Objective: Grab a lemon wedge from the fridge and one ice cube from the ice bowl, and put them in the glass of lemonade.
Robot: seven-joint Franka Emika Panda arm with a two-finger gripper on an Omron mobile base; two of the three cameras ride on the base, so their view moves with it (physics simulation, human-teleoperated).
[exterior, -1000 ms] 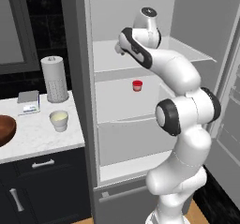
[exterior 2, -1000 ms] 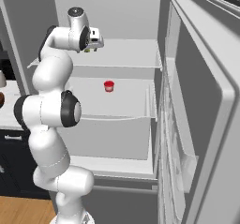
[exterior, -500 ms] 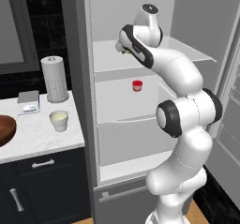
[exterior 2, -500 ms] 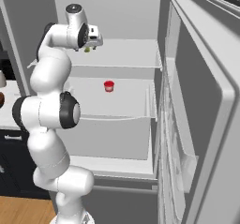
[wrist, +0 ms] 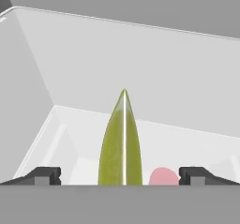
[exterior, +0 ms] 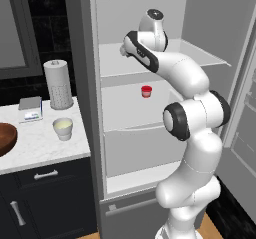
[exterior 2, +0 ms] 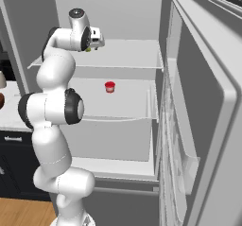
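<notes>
- I have the gripper [exterior 2: 90,47] up inside the fridge [exterior: 85,108], over the top shelf, with the arm reaching in from the open front
- In the hand view the lemon wedge [wrist: 120,143] stands upright between my 2 finger tips [wrist: 42,175], point upward, yellow-green with a pale centre line
- The tips sit wide of the wedge on both sides with a clear gap each way, so I cannot tell whether the jaws are clamped on it lower down or simply parted around it; a fleck of green shows at the gripper in the right base view
- A small red cup [exterior: 146,91] sits on the middle shelf below, and a pinkish blur [wrist: 163,176] beside the wedge in the hand view is probably that same cup; I must not mistake it for the target
- To do this step well I would confirm the hold before pulling out, then retreat straight back toward the open front, keeping the hand level and clear of the shelf edge
- The glass of lemonade [exterior: 63,128] waits on the counter [exterior: 35,148] left of the fridge, in front of a paper towel roll [exterior: 57,84]
- The ice bowl [exterior: 6,139] shows at the counter's far left edge, well apart from the glass; the ice cube is 1 more trip
</notes>
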